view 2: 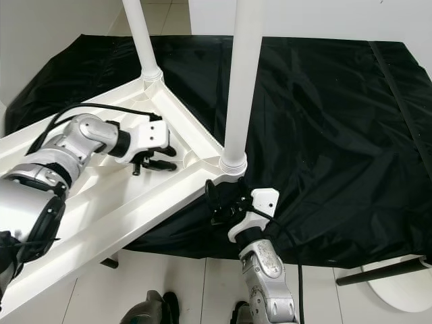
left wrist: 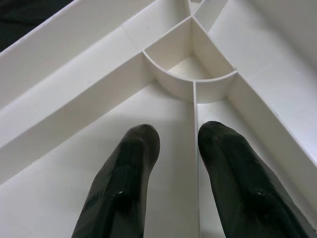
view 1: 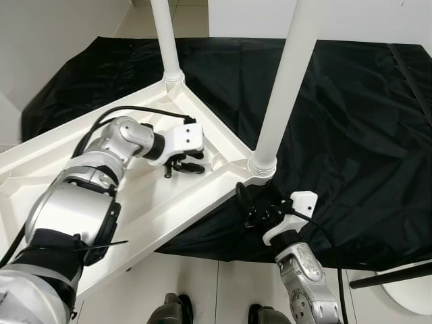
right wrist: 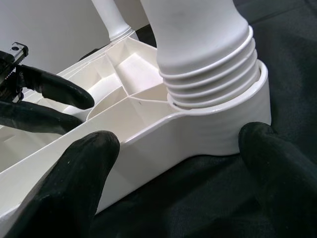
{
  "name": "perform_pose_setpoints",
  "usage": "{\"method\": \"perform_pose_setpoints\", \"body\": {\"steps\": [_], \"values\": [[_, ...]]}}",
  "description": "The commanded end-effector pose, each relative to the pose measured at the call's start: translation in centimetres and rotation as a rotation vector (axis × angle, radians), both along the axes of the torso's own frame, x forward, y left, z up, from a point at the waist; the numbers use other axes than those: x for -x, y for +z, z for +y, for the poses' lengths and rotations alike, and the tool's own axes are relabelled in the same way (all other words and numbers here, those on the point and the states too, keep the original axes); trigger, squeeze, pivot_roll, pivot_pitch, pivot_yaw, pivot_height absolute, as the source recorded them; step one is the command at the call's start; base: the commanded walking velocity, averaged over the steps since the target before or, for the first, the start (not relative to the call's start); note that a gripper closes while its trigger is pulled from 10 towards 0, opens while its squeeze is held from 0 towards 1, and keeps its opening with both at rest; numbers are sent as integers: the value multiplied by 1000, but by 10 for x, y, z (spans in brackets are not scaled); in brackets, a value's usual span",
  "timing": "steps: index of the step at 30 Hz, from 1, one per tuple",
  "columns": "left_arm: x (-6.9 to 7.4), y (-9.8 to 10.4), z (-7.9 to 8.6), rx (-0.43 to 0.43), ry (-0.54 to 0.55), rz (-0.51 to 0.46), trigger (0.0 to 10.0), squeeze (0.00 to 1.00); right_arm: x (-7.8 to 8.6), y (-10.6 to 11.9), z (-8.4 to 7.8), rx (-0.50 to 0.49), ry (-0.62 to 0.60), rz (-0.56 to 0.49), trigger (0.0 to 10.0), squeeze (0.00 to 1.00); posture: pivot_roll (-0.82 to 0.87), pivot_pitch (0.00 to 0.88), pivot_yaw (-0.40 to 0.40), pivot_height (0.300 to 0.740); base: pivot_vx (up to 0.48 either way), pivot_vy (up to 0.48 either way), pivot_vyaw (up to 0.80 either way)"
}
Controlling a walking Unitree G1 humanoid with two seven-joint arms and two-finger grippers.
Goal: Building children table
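table top upside down, frame left on black sheet | two legs screwed in, others unseen | left gripper spread inside ribs | right gripper spread around near-leg corner

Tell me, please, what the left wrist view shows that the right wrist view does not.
Left wrist view: the left gripper, fingers apart, over a thin rib leading to a curved pocket in the tabletop underside.

Right wrist view: the right gripper, open around the corner socket where a ribbed white leg sits, above black cloth.

Both: the upturned white tabletop.
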State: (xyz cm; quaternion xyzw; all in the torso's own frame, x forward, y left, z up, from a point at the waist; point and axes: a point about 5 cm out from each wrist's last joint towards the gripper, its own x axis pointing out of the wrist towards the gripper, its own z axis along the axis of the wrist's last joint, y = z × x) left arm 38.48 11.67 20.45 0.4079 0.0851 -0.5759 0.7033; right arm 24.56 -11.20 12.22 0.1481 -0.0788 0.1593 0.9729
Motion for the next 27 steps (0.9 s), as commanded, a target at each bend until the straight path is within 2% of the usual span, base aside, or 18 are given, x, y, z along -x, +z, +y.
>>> {"method": "perform_pose_setpoints", "body": {"steps": [1, 8, 11, 14, 17, 21, 27], "values": [[2, 2, 8, -41, -25, 38, 10000, 0, 2, -6, 10, -4, 40, 26, 10000, 0, 48, 169, 105, 740, 0, 0, 0], [-2, 12, 22, 1, 39, 6, 10000, 0, 2, -7, 11, -7, 41, 29, 10000, 0, 53, 168, 102, 740, 0, 0, 0], [-4, 18, 29, 39, 85, -20, 10000, 0, 2, -8, 11, -7, 42, 31, 10000, 0, 57, 166, 102, 740, 0, 0, 0], [-5, 23, 37, 114, 127, -32, 10000, 0, 2, -8, 11, -7, 40, 28, 10000, 0, 51, 160, 103, 740, 0, 0, 0], [-6, 24, 39, 135, 138, -36, 10000, 0, 2, -8, 11, -7, 40, 27, 10000, 0, 51, 160, 103, 740, 0, 0, 0], [-7, 34, 56, 296, 239, -97, 10000, 0, 2, -5, 3, -5, 19, 11, 10000, 0, 50, 156, 99, 740, 0, 0, 0], [-4, 28, 68, 391, 291, -73, 10000, 0, 2, -5, -3, 14, 5, 8, 10000, 0, 52, 151, 95, 740, 0, 0, 0]]}}
